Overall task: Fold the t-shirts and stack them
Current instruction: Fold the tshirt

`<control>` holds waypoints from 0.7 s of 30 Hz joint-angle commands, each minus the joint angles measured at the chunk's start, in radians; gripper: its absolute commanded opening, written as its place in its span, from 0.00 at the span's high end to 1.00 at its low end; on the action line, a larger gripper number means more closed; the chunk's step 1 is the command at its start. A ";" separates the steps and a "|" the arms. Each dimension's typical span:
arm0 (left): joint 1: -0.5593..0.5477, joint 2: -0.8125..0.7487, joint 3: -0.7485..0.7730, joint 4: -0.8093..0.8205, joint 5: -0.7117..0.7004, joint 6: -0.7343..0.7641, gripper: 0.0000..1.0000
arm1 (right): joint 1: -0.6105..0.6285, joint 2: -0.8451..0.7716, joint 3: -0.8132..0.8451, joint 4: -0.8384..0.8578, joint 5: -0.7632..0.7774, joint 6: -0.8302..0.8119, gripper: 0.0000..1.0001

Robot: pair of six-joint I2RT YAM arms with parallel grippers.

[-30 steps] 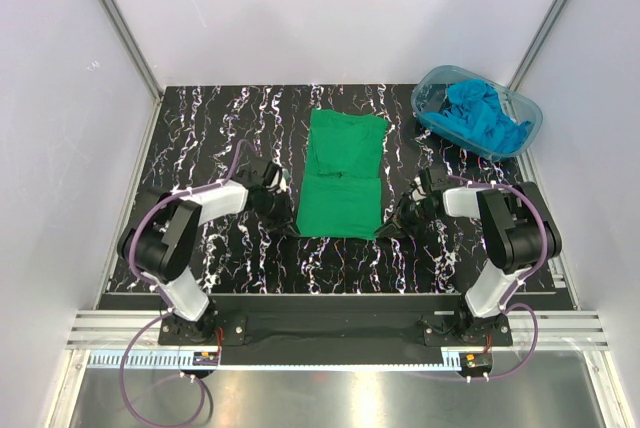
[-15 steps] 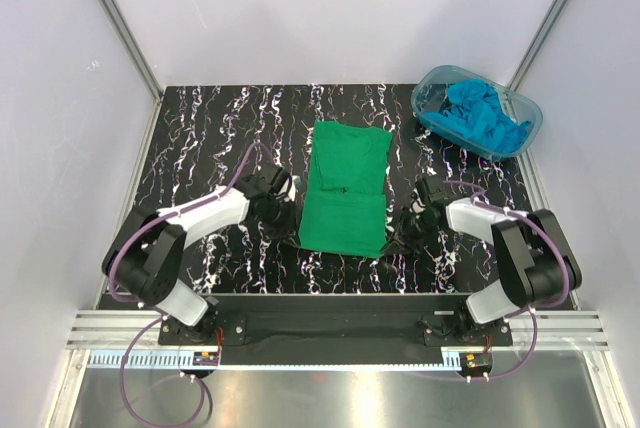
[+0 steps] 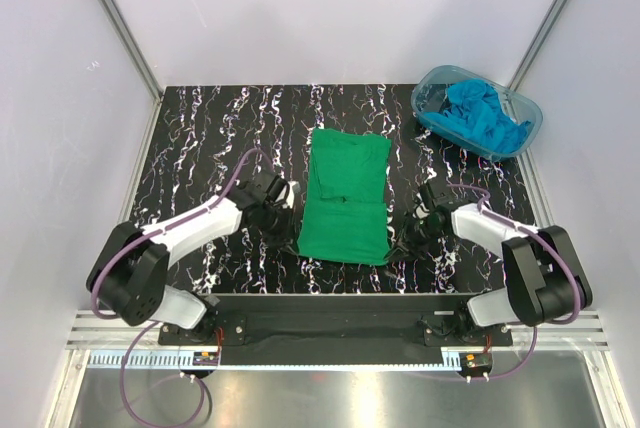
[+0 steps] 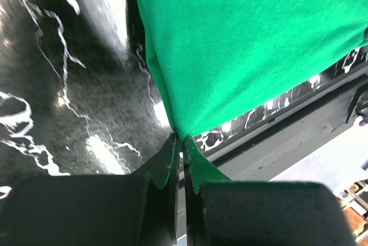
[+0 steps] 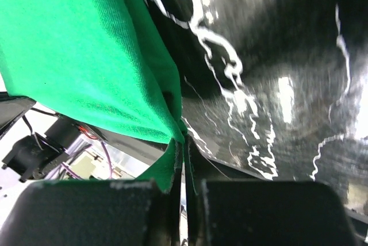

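Between the left fingers [image 4: 165,168], pressed all but together, sits one near corner of the green t-shirt [image 3: 345,198], and the cloth fans out from the pinch in a taut sheet. The right fingers [image 5: 198,168] are closed just as tightly on the other near corner, with a small fold of green bunched at their tips. From both wrist views the near hem seems to be held a little clear of the worktop [image 3: 220,138], though how far I cannot tell.

The shirt is a narrow lengthwise strip in the middle of the worktop. Its pinched hem is toward the near edge and its far end lies flat, pointing at the far edge.

It should handle as thin, light, limp knit: no stiffness, so it sags wherever it is unsupported, and it slides easily on the glossy surface. Corners and hems are the sensible places to hold it. Keeping the two grips level and the hem stretched between them should help any fold land straight. A grip this shallow could slip if pulled hard.

The left arm [image 3: 190,228] reaches low from the near-left corner, its wrist turned in toward the shirt. The right arm [image 3: 490,223] mirrors it from the near-right.

The turquoise t-shirts [image 3: 480,113] lie crumpled in the tub [image 3: 530,113] at the far-right corner, well apart from both arms.
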 commanded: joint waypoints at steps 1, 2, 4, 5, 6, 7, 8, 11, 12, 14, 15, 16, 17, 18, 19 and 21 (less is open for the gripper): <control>-0.013 -0.086 -0.035 -0.035 -0.022 -0.010 1.00 | 0.021 -0.065 -0.025 -0.058 0.054 -0.012 1.00; -0.017 -0.104 -0.046 -0.038 -0.023 -0.016 1.00 | 0.022 -0.090 -0.032 -0.063 0.057 -0.009 1.00; -0.024 -0.153 -0.079 -0.038 -0.020 -0.038 1.00 | 0.036 -0.118 -0.049 -0.076 0.059 0.005 1.00; -0.030 -0.172 -0.092 -0.038 -0.019 -0.047 1.00 | 0.042 -0.133 -0.054 -0.084 0.062 0.013 1.00; -0.034 -0.208 -0.102 -0.038 -0.016 -0.056 1.00 | 0.048 -0.173 -0.059 -0.102 0.062 0.019 1.00; -0.039 -0.227 -0.122 -0.043 -0.011 -0.076 1.00 | 0.061 -0.193 -0.062 -0.113 0.062 0.034 1.00; -0.050 -0.245 -0.130 -0.046 -0.011 -0.085 1.00 | 0.068 -0.234 -0.063 -0.122 0.063 0.043 1.00; -0.070 -0.314 -0.171 -0.047 0.000 -0.133 1.00 | 0.091 -0.298 -0.065 -0.178 0.065 0.071 1.00; -0.073 -0.328 -0.182 -0.046 0.003 -0.157 1.00 | 0.098 -0.314 -0.066 -0.190 0.068 0.077 1.00; -0.088 -0.365 -0.198 -0.055 0.014 -0.177 1.00 | 0.113 -0.351 -0.068 -0.207 0.068 0.102 1.00; -0.093 -0.377 -0.201 -0.060 0.014 -0.185 1.00 | 0.119 -0.358 -0.068 -0.213 0.068 0.108 1.00; -0.097 -0.392 -0.202 -0.067 0.012 -0.197 1.00 | 0.124 -0.366 -0.069 -0.216 0.069 0.120 1.00; -0.102 -0.408 -0.201 -0.073 0.012 -0.200 1.00 | 0.131 -0.375 -0.069 -0.227 0.071 0.123 1.00; -0.100 -0.413 -0.196 -0.081 0.012 -0.202 1.00 | 0.133 -0.380 -0.069 -0.230 0.071 0.128 1.00; -0.100 -0.414 -0.182 -0.104 0.009 -0.199 1.00 | 0.136 -0.386 -0.059 -0.239 0.073 0.129 1.00; -0.100 -0.411 -0.121 -0.132 0.000 -0.184 1.00 | 0.136 -0.403 -0.036 -0.279 0.097 0.125 1.00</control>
